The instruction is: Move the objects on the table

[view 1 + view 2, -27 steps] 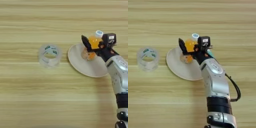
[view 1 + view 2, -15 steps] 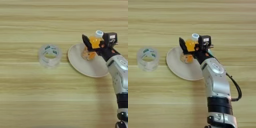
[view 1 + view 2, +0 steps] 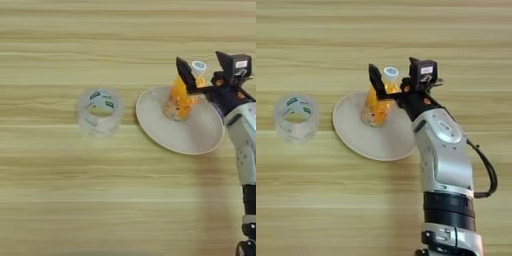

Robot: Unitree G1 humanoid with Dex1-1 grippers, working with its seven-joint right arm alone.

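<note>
Nearest to you is the bare front of the table (image 3: 331, 210), and the silver forearm (image 3: 443, 155) comes up over it from the bottom edge. Farther on lies a shallow white plate (image 3: 371, 145), and to its left, apart from it, stands a roll of clear tape (image 3: 297, 118) with a green and white label inside the core.

On the far part of the plate you find the bottle of orange drink (image 3: 377, 102), which stands upright with its white cap (image 3: 390, 73) at the top. The right gripper (image 3: 387, 90) is at the upper part of the bottle. One black finger (image 3: 376, 82) is on the left side and the other is on the right side, so the jaws are wide open near the neck.

I think this bottle is light and its clear wall is smooth, so it can slip or turn between the fingers. The body looks stiff enough, but a hold just below the cap is probably the safest. The drink inside fills most of it, and the cap seems closed. The plate holds nothing else that you can see.
</note>
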